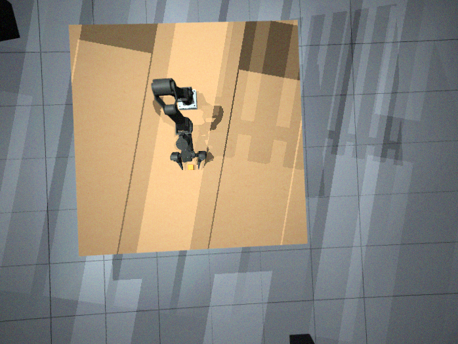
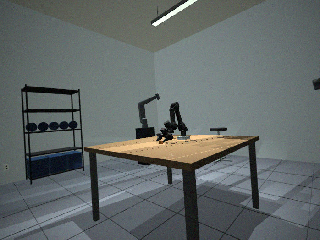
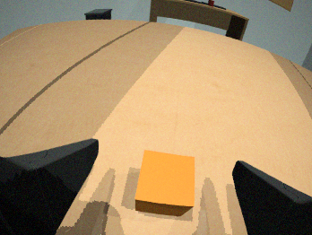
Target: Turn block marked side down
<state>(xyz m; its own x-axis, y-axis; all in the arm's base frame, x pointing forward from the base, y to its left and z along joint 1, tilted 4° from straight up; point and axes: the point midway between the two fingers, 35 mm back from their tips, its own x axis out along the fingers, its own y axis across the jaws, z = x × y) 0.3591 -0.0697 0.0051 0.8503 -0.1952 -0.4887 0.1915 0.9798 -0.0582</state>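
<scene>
Black gripper fingers are spread wide, with the orange block [image 1: 190, 167] [image 2: 160, 142] [image 3: 166, 178] left lying between them on the table [image 1: 255, 207] [image 2: 144, 152] [image 3: 193, 90], touched by neither. Release looks done; whether it's been flipped can't be told, no mark's shown. Backing off is probably left.

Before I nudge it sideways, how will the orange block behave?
Likely slides rather than rolls: the block has flat faces. Probably won't tip easily, being squat. Looks rigid, given its straight edges; weight I can't tell.
</scene>
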